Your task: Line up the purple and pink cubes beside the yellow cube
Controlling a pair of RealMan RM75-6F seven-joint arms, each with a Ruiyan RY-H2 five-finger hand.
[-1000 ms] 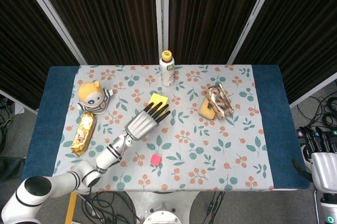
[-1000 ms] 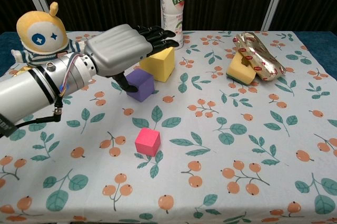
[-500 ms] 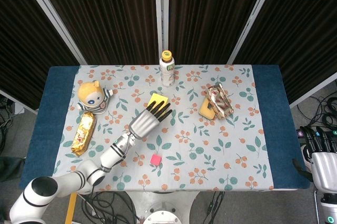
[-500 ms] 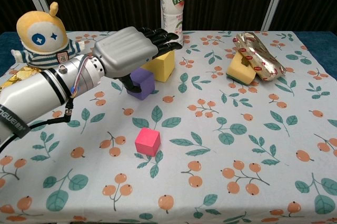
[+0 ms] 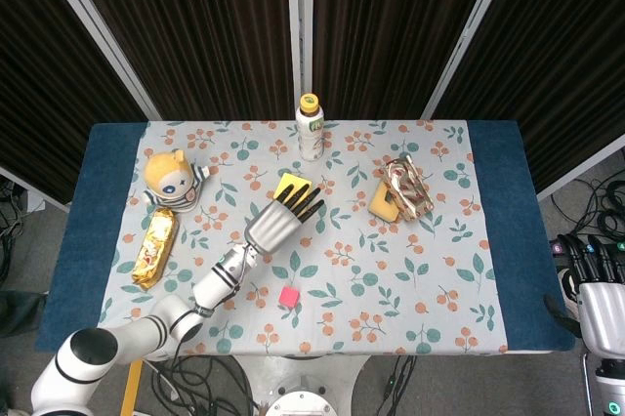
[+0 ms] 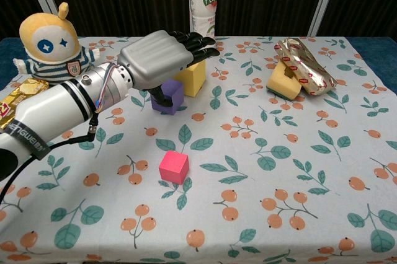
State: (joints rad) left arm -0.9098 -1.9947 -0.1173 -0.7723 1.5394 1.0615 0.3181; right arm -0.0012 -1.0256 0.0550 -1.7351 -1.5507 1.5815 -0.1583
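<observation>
The purple cube (image 6: 173, 96) stands on the flowered cloth, close against the front left of the yellow cube (image 6: 194, 77) (image 5: 288, 185). My left hand (image 6: 155, 59) (image 5: 278, 223) hovers flat over both, fingers stretched out across the yellow cube's top, thumb hanging down and touching the purple cube's front left. In the head view the purple cube is hidden under that hand. The pink cube (image 6: 173, 167) (image 5: 288, 296) lies alone nearer the front edge. My right hand (image 5: 598, 291) hangs off the table at the far right, fingers apart and holding nothing.
A drink bottle (image 5: 311, 128) (image 6: 203, 0) stands behind the yellow cube. A plush doll (image 6: 48, 44) and a gold snack bar (image 5: 154, 245) lie at the left. A gold packet (image 6: 307, 66) leans on a yellow sponge (image 6: 281, 84) at the right.
My left hand has slid right and a little further back over the cubes, and the purple cube has shifted slightly toward the yellow one. The pink cube and right hand have not moved.
</observation>
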